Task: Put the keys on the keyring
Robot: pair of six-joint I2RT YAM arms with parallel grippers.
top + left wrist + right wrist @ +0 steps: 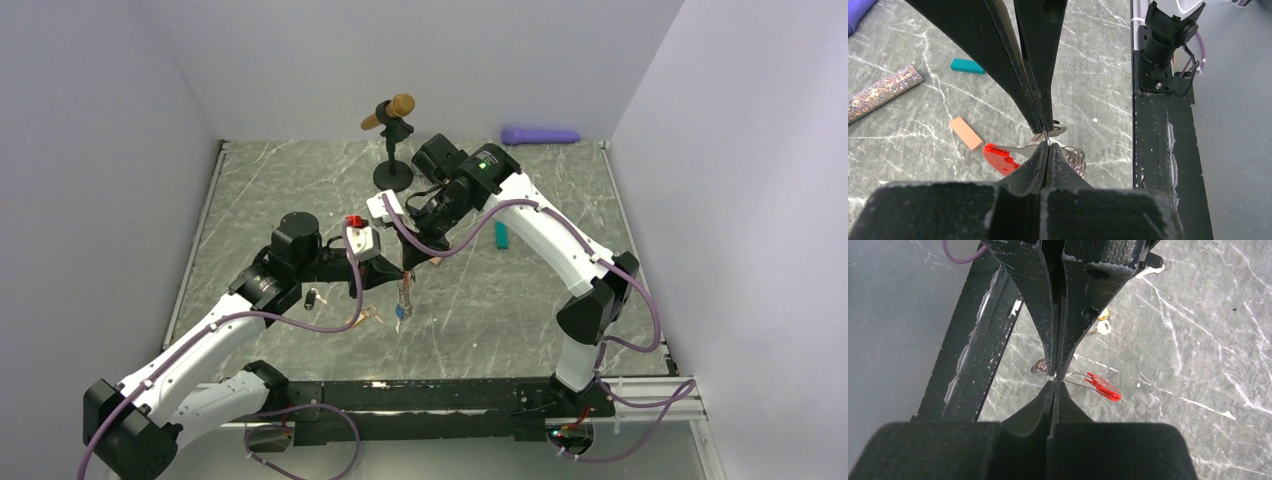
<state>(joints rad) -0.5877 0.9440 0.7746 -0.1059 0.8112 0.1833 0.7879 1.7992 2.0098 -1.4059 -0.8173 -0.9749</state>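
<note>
The left end effector (1055, 376) clamps the keyring (1103, 386) by its thin wire.

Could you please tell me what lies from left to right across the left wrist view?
In order: glittery tube → tan block → keyring, red clip first, then silvery coil → black rail. The teal block is left out: it shares the tan block's span.

The keyring (999, 157) is a red clip whose thin wire arm runs into the closed tips of my left tool (1047, 150), with its silvery coil (1075, 157) bunched just on the tool's other side. A small silvery key (1058, 129) sits just beyond those tips (tag hidden). A yellow-tagged key (1103, 322) lies on the worktop (1198, 365) near that tool.
</note>
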